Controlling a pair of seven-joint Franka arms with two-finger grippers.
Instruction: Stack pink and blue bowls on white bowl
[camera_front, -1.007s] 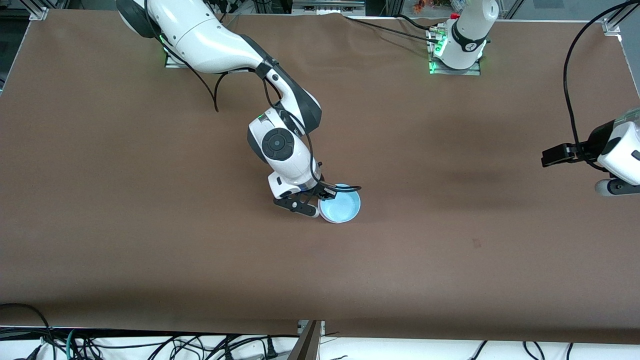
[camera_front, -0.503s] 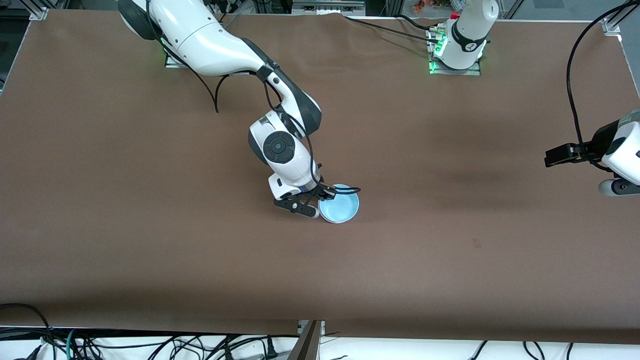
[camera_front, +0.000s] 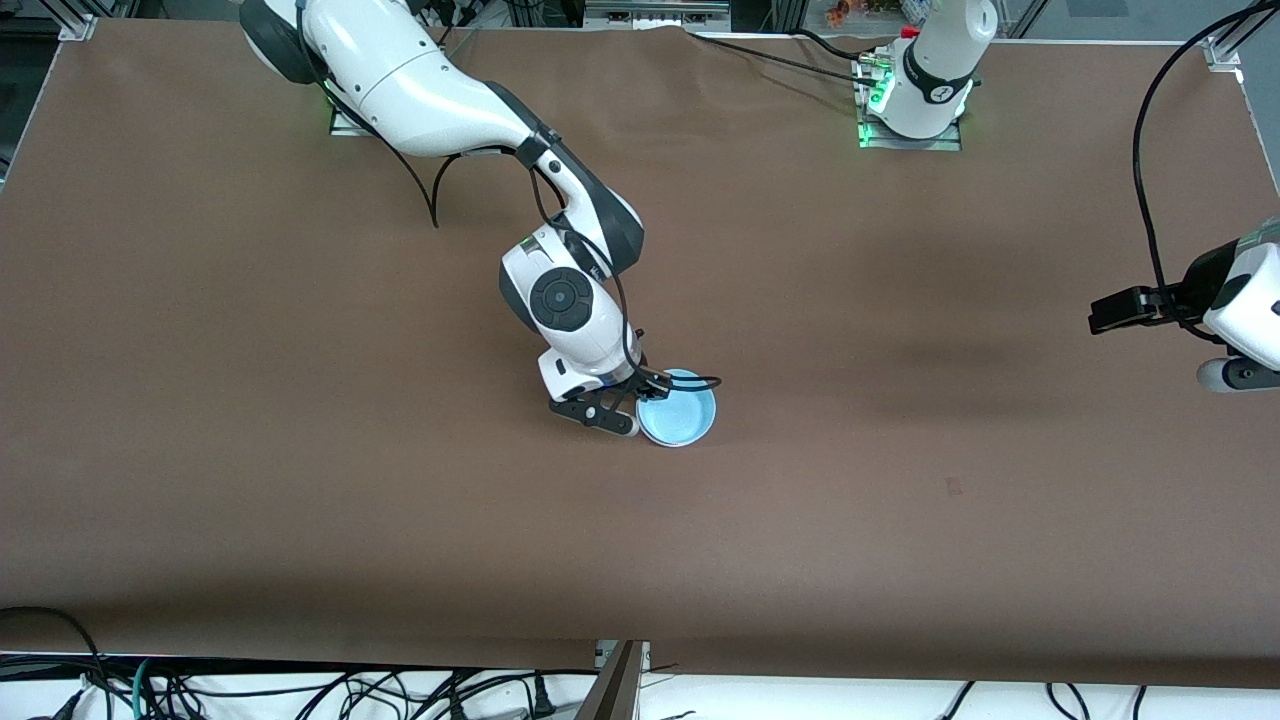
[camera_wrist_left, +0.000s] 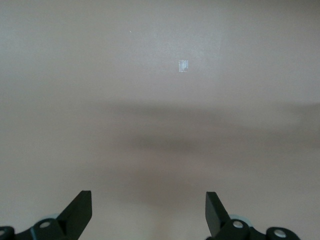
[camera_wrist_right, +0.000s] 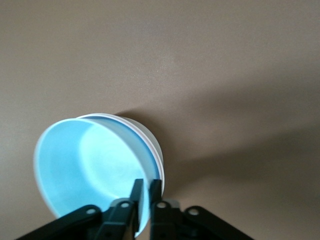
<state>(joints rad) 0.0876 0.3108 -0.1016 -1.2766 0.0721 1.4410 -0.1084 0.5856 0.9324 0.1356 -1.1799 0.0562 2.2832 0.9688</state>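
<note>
Sky-blue bowl (camera_front: 678, 416) sits mid-table, nested in a white bowl (camera_wrist_right: 150, 137) whose wall only the right wrist view reveals. Right gripper (camera_wrist_right: 146, 191) pinches the blue rim. Left gripper (camera_wrist_left: 148, 212) hangs wide apart over bare brown table (camera_front: 900, 500) at the left arm's end, waiting. No writing readable.

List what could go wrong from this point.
1. The right gripper pinches only the rim of the blue bowl, so the bowl may tilt or slip as the fingers let go.
2. The blue bowl sits nested in the white bowl, with no pink bowl visible; pulling away could drag or lift the stack.
The left gripper waits open over bare table.
</note>
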